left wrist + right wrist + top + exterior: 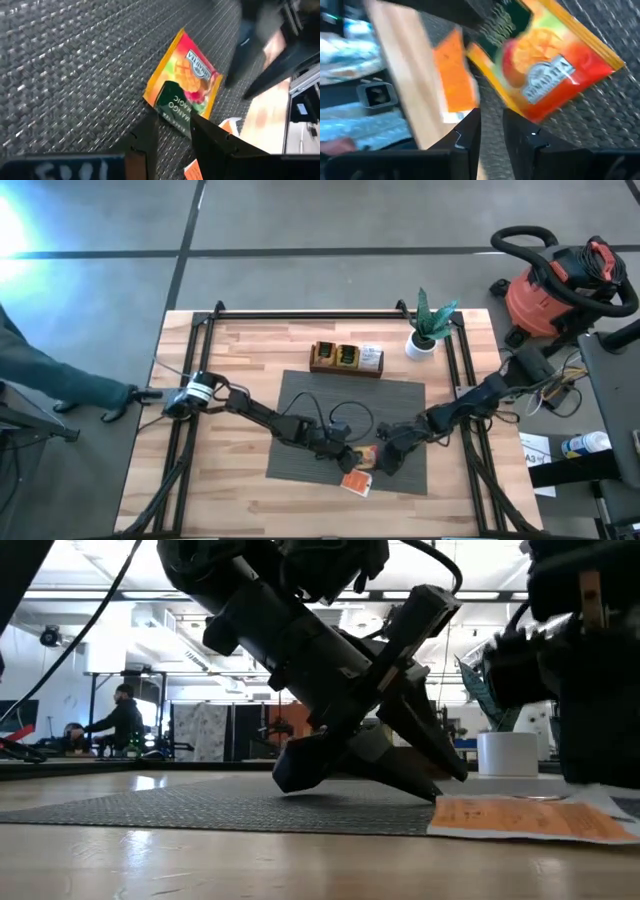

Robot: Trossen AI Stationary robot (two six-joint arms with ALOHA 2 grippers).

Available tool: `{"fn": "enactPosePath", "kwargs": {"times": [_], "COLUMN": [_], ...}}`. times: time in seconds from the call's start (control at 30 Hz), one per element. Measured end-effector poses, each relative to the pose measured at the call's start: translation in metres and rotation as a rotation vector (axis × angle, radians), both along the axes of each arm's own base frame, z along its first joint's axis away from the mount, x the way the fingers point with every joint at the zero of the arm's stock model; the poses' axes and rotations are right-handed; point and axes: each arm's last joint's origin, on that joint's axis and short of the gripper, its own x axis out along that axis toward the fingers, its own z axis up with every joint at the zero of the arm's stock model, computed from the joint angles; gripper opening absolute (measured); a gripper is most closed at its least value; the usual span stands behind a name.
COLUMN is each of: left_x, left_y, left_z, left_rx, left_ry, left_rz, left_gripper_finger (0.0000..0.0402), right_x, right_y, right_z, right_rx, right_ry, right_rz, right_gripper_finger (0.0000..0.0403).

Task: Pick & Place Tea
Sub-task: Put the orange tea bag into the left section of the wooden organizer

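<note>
From the high view, both arms are being brought together over the grey mat (300,405) near its front edge, the left gripper (352,457) and right gripper (385,461) close beside a sachet, while another orange sachet (357,482) is lying at the mat's edge and the wooden tray (346,359) is waiting well apart behind. In the low view the orange sachet (530,818) is being shown flat, half off the mat (something the wrist views only hint at). In the left wrist view, the mango sachet (184,85) is lying with its green end near the parted fingers (147,137). In the right wrist view the same sachet (545,75) is being approached by fingers (520,135) slightly apart, gripping nothing visible; a grasp is probably best done by closing squarely on the free edge.
</note>
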Motion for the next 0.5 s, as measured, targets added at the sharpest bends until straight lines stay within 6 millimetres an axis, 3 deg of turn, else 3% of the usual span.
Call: {"fn": "enactPosePath", "kwargs": {"times": [0.23, 0.5], "left_x": [0.003, 0.006], "left_y": [-0.001, -0.005], "left_z": [0.006, 0.013], "left_rx": [-0.013, -0.034], "left_ry": [-0.054, -0.123], "left_rz": [0.000, -0.013], "left_gripper_finger": [0.0110, 0.0110], "right_x": [0.023, 0.051], "right_y": [0.017, 0.032], "right_z": [-0.007, 0.007], "right_rx": [-0.011, -0.047], "right_ry": [0.031, -0.088], "right_rz": [0.031, 0.108], "right_gripper_finger": [0.0075, 0.0075]}}
